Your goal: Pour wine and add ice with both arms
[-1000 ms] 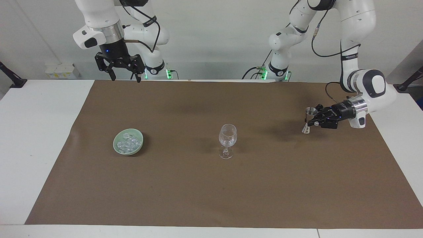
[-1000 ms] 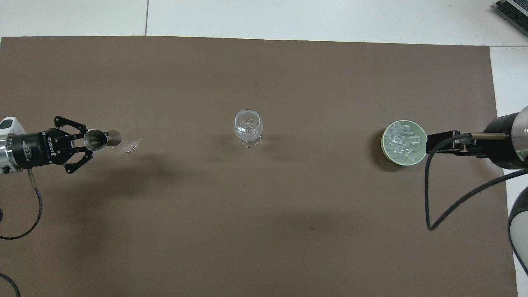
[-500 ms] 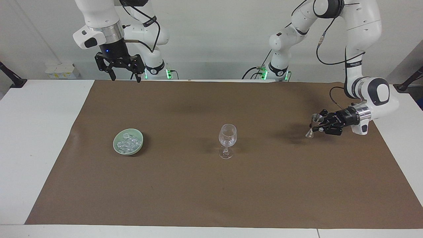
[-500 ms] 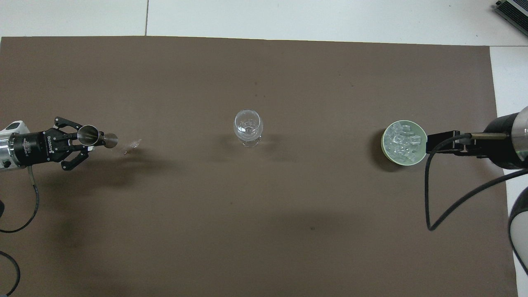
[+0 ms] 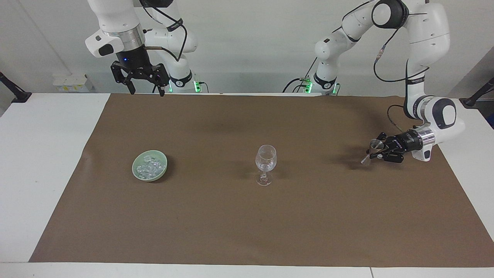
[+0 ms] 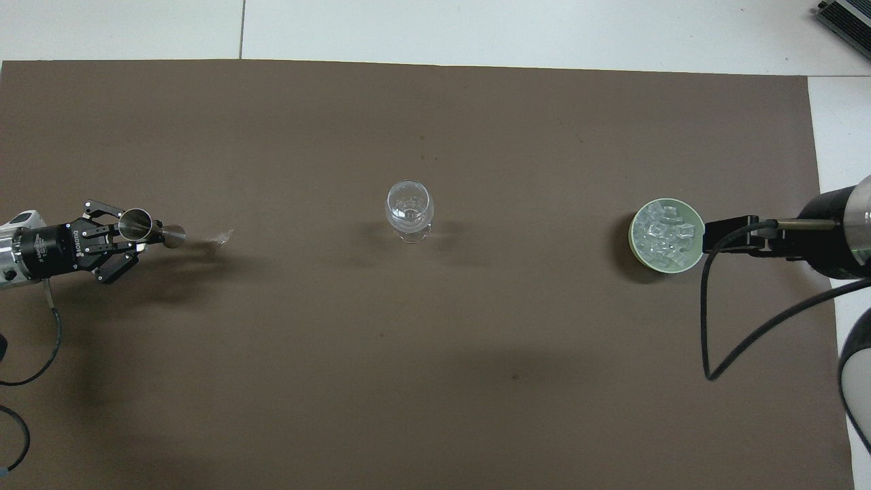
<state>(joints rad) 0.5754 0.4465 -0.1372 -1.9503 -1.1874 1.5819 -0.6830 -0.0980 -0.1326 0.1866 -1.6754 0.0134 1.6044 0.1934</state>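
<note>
A clear stemmed glass [image 5: 266, 160] stands upright in the middle of the brown mat; it also shows in the overhead view [image 6: 409, 207]. A pale green bowl [image 5: 136, 170] toward the right arm's end holds the heap of ice [image 5: 150, 166], which also shows from above [image 6: 664, 235]. My left gripper [image 5: 377, 150] is shut on a small metal jigger [image 5: 371, 151], tilted and low over the mat near the left arm's end; gripper [image 6: 133, 231] and jigger [image 6: 151, 229] show from above too. My right gripper [image 5: 143, 85] waits open and empty, raised high over the mat's edge by its base.
The brown mat [image 5: 247, 224] covers most of the white table [image 5: 42, 162]. A small glinting speck [image 6: 219, 238] lies on the mat between the jigger and the glass. The right arm's wrist and cable [image 6: 762, 320] hang over the area beside the bowl [image 6: 635, 219].
My left gripper has carried the jigger away from the glass toward the left arm's end of the table and lower. The right arm, glass and bowl have not moved.
</note>
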